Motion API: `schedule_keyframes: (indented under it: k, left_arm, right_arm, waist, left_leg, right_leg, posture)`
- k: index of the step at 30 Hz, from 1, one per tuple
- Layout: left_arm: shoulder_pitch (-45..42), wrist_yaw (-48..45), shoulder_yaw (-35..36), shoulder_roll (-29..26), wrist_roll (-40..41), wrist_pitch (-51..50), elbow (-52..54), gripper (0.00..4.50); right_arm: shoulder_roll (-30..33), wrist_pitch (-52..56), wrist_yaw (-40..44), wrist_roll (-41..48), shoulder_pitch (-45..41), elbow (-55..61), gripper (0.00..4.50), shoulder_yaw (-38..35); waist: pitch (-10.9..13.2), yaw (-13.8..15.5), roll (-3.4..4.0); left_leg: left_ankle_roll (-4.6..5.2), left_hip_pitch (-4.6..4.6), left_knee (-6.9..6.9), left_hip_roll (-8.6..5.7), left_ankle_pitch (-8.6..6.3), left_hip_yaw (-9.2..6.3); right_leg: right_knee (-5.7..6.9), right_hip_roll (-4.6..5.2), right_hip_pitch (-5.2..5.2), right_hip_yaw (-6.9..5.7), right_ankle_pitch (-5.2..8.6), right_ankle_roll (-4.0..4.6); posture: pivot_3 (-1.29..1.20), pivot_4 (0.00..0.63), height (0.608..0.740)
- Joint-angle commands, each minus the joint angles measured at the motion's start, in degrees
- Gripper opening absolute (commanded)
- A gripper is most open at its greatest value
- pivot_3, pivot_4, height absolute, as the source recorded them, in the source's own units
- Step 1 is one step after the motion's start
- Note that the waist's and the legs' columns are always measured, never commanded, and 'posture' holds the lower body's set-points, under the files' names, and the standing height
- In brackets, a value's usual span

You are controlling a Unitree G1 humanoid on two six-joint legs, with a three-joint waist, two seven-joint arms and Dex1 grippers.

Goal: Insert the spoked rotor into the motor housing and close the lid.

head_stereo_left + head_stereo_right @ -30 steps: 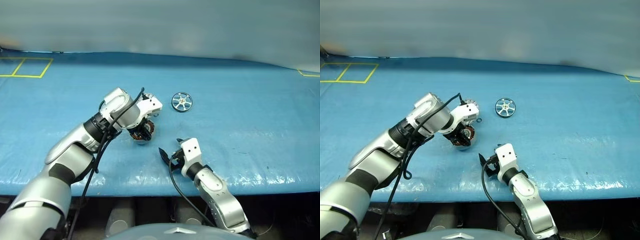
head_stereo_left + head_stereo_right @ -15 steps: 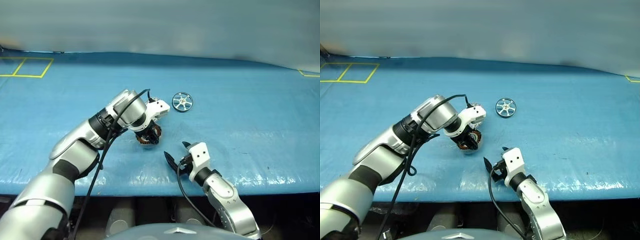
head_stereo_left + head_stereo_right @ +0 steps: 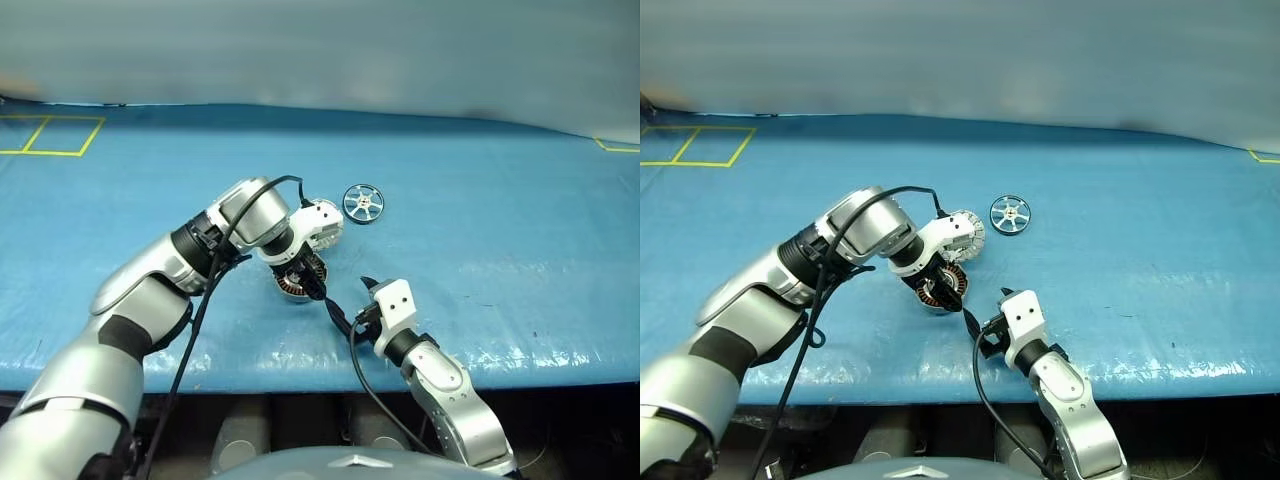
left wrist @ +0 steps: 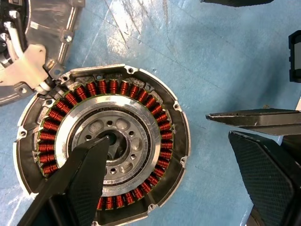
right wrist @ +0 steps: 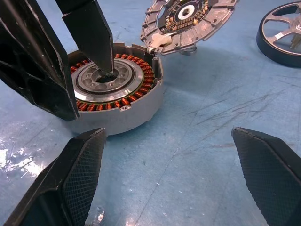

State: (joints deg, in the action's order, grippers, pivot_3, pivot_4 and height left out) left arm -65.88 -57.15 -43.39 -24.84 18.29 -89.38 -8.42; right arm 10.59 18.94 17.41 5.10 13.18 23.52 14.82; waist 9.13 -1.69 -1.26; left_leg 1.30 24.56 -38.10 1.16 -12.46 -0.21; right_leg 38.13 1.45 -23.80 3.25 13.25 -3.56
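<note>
housing: motor housing [image 5: 115, 96] sits flat on the blue table cover [image 3: 480, 200], copper windings up; lid [image 5: 188, 16] swung open at its far edge, tilted, joined to the rim
rotor: spoked rotor [image 3: 363, 204] lies on the cover beyond the housing, apart from it, just past the open lid; not inserted
left: left gripper [image 4: 178, 155] points down over the housing, fingers spread wide; one fingertip [image 4: 96, 150] in the dark centre hole, the other finger outside the rim; nothing grasped
right: right gripper [image 5: 169, 188] low on the near side of the housing, aimed at it; fingers spread wide, empty, clear of the housing wall
</note>
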Motion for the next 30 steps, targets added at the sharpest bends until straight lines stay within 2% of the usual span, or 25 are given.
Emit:
schedule_keyframes:
  k: [1, 4, 9, 11, 14, 16, 18, 23, 30]
  left_arm:
    - [-3.2, 0.0, 3.1, -1.0, 3.1, -0.6, 4.3, 4.48]
    - [-4.1, -0.1, 6.3, -2.3, 6.3, -2.0, 7.6, 4.48]
    - [-0.2, 0.9, 20.7, -4.4, 13.0, -2.6, 16.6, 4.48]
    - [4.0, 2.7, 27.4, -4.2, 14.3, -0.4, 20.6, 4.48]
    - [13.2, 8.4, 38.3, -0.5, 14.5, 5.0, 26.2, 4.48]
    - [21.4, 12.9, 43.7, 3.1, 13.2, 15.3, 30.9, 4.48]
    - [29.2, 15.6, 45.7, 5.1, 11.1, 25.7, 35.0, 4.48]
    - [44.7, 18.9, 44.7, 5.5, 6.8, 41.8, 39.6, 4.48]
    - [63.0, 22.6, 43.2, 6.7, 1.6, 59.2, 41.6, 4.48]
  right_arm:
    - [0.1, -1.0, 0.3, 0.3, 0.3, 1.8, 4.5, 0.0]
    - [0.6, -0.7, 0.4, 0.4, 0.5, 2.0, 4.5, -0.3]
    - [0.9, -0.7, 0.1, 0.6, 0.8, 2.2, 4.5, -1.1]
    - [1.0, -0.7, 0.2, 0.6, 0.8, 2.2, 4.5, -1.3]
    - [1.3, -0.7, 0.4, 0.7, 0.3, 1.9, 4.5, -2.0]
    - [1.7, -0.6, 0.6, 0.7, -0.4, 1.4, 4.5, -2.7]
    - [2.3, -0.3, 1.0, 1.0, -1.3, 1.2, 4.5, -3.6]
    - [3.6, 1.0, 1.0, 0.7, -3.9, 0.3, 4.5, -5.7]
    - [4.0, 5.9, 0.6, 0.8, -9.4, -0.7, 4.5, -7.4]
  waist:
    - [0.0, 0.1, 0.0]
    - [0.0, 0.1, 0.01]
    - [0.0, -0.1, 0.05]
    - [0.0, -0.4, 0.13]
    - [0.0, -0.3, 0.16]
    - [0.0, 0.0, 0.14]
    - [0.0, 0.1, 0.13]
    - [0.0, 0.7, 0.11]
    - [-0.1, 0.7, 0.1]
  left_leg:
    - [0.0, 0.0, 0.02, 0.0, 0.0, 0.0]
    - [0.0, 0.04, 0.06, 0.0, 0.0, 0.0]
    - [0.0, 0.0, 0.13, 0.03, 0.0, 0.01]
    - [-0.01, -0.05, 0.16, 0.04, 0.0, 0.02]
    - [-0.05, -0.13, 0.2, 0.05, 0.03, 0.05]
    - [-0.07, -0.15, 0.19, 0.04, 0.04, 0.05]
    - [-0.08, -0.15, 0.13, 0.04, 0.05, 0.1]
    - [-0.08, -0.31, 0.15, 0.02, 0.05, 0.24]
    - [-0.05, -0.6, 0.21, 0.07, 0.02, 0.54]
  right_leg:
    - [-0.02, 0.0, 0.0, 0.0, 0.0, 0.0]
    - [-0.07, 0.01, -0.02, 0.0, 0.0, 0.0]
    - [-0.09, 0.01, -0.04, 0.01, 0.01, 0.01]
    - [-0.08, 0.0, -0.01, 0.02, 0.02, 0.03]
    - [-0.03, 0.01, 0.01, 0.06, 0.02, 0.04]
    - [-0.05, 0.03, 0.04, 0.07, 0.01, 0.05]
    - [-0.04, 0.06, 0.06, 0.13, -0.15, 0.25]
    - [-0.09, 0.07, 0.17, 0.27, -0.27, 0.3]
    - [-0.13, 0.08, 0.32, 0.48, -0.27, 0.28]
  posture:
    - [0.0, 0.15, 0.74]
    - [0.0, 0.15, 0.74]
    - [0.0, 0.15, 0.74]
    - [0.0, 0.15, 0.74]
    - [0.0, 0.15, 0.74]
    - [0.0, 0.15, 0.74]
    - [0.0, 0.15, 0.74]
    - [0.0, 0.15, 0.74]
    - [0.0, 0.15, 0.74]
